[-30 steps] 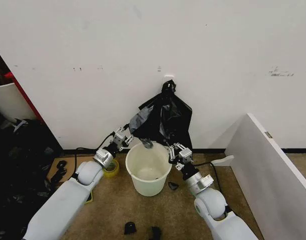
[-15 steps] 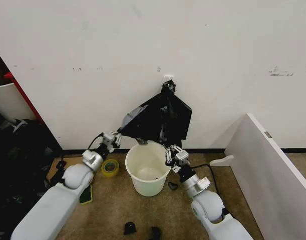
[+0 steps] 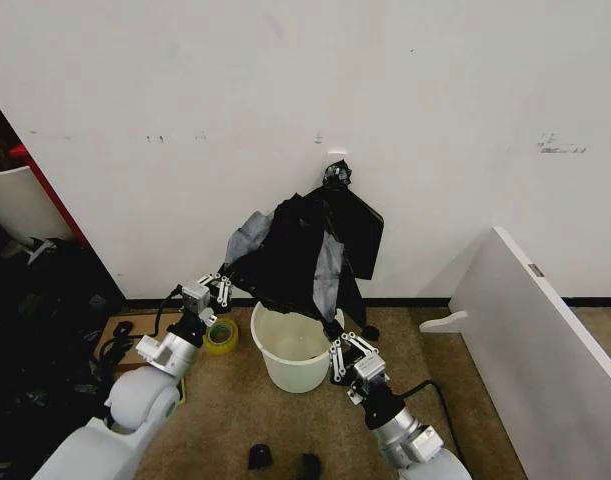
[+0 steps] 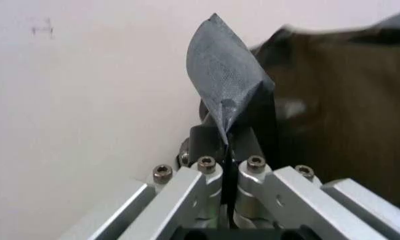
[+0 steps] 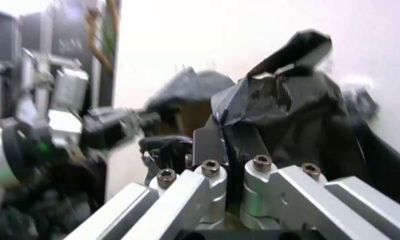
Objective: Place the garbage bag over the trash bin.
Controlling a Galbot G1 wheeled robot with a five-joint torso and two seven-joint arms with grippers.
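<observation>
The garbage bag (image 3: 285, 255) is a glossy black sheet stretched open above the trash bin (image 3: 289, 372), a cream-white bucket on the floor by the wall. The bag's lower edge hangs over the far part of the rim. My left gripper (image 3: 216, 287) is shut on the bag's left edge, left of the bin. In the left wrist view a grey-black fold of the garbage bag (image 4: 228, 85) rises from the left gripper (image 4: 228, 150). My right gripper (image 3: 344, 346) is shut on the bag's right edge at the bin's near right rim. The right gripper (image 5: 231, 150) pinches crumpled garbage bag (image 5: 280, 100) film.
More flat black bags (image 3: 360, 225) hang from a knot (image 3: 335, 175) on the white wall behind. A yellow-green tape roll (image 3: 222, 335) lies left of the bin. Black scraps (image 3: 260, 456) sit on the near floor. A white board (image 3: 535, 320) leans at right; dark clutter (image 3: 35, 330) fills the left.
Both grippers have drawn back toward me and higher, the left one also further left. The bag has spread wider and come down over the bin's mouth.
</observation>
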